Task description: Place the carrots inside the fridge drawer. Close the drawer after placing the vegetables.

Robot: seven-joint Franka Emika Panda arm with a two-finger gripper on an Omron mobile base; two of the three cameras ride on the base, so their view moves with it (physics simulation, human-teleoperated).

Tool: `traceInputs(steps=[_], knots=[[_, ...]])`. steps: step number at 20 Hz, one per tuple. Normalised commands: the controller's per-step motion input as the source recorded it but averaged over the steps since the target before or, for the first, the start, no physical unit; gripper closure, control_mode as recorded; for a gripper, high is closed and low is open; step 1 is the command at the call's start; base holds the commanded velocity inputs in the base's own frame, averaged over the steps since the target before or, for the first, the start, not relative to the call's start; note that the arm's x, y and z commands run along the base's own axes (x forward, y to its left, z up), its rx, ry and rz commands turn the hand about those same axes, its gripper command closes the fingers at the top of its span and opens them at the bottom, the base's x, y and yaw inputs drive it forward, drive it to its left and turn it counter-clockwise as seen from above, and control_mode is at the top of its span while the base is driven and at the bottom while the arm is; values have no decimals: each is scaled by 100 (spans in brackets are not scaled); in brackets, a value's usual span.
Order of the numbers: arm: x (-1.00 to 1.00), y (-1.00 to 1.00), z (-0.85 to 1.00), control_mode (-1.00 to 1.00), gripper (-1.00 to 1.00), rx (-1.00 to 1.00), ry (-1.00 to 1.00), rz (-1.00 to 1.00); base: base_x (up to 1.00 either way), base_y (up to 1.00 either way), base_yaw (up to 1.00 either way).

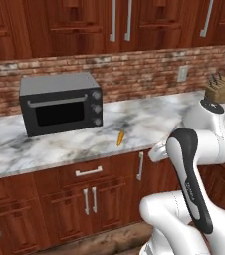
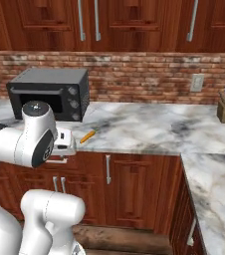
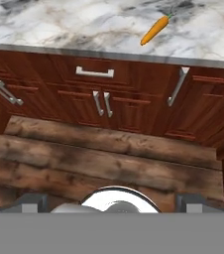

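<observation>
While the arm hung folded back over its base, well short of the cabinets, the carrot (image 1: 120,138) lay alone on the marble counter (image 1: 149,119), near the front edge and just off the right corner of the black toaster oven (image 1: 60,103), its thin end pointing toward the cabinet fronts. It sat out in the open with bare marble all around it, so from where I stood it looked an easy thing to come down on from above. The gripper (image 3: 112,201) was carried low and level, looking across the plank floor (image 3: 84,158) at the drawer front (image 3: 95,72) and door handles under the counter; its jaws stood spread as wide as they went and held nothing. A knife block (image 1: 219,88) stood far along the counter by the brick wall (image 1: 134,69). I could read no brand or lettering anywhere; the dark marks on the arm's forearm were too small to make out.
</observation>
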Motion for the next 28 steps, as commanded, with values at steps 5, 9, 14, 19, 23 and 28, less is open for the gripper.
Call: traceInputs(steps=[5,9,14,19,23,28], knots=[[0,0,0,100,-100,0,0,0,47,8,-5],[0,0,0,100,-100,0,0,0,48,11,-4],[0,0,0,100,-100,0,0,0,47,24,-5],[0,0,0,100,-100,0,0,0,36,26,-6],[0,0,0,100,-100,0,0,0,35,31,-6],[0,0,0,100,-100,0,0,0,37,40,-7]])
